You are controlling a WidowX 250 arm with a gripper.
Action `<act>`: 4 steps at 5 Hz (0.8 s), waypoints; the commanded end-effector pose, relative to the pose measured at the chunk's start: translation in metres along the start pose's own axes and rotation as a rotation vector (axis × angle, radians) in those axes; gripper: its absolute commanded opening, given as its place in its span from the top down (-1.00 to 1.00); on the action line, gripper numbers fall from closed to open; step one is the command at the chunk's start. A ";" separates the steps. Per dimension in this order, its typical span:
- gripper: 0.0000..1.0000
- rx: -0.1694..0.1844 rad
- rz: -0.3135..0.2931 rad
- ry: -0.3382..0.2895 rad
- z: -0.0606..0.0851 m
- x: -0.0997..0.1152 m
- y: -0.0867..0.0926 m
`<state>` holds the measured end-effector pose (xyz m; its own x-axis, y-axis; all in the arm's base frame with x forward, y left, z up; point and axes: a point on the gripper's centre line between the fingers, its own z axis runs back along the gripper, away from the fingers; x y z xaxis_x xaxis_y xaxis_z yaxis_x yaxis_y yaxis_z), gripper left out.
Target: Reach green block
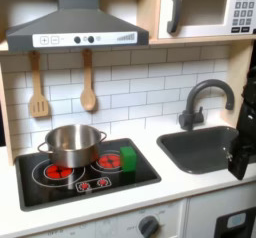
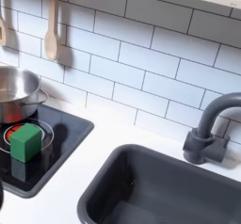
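In the first exterior view the gripper hangs over the sink, finger spread unreadable; the green block sits on the stovetop beside the steel pot, which a careless reach might clip.

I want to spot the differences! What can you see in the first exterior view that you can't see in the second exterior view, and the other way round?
The first exterior view alone has the microwave, the range hood, the spatula and the robot arm at its right edge over the sink; its fingers cannot be made out. The second exterior view adds no new thing, just a closer look. Both exterior views share the green block on the stovetop, the steel pot, the sink and the faucet.
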<state>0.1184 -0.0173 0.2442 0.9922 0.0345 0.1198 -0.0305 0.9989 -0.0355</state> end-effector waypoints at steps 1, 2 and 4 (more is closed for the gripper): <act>-1.00 0.000 0.000 0.000 0.000 0.000 0.000; -1.00 0.005 -0.015 0.007 -0.002 0.016 0.005; -1.00 0.028 -0.037 0.023 -0.012 0.046 0.030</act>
<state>0.1643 0.0130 0.2367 0.9954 -0.0022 0.0963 0.0031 1.0000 -0.0088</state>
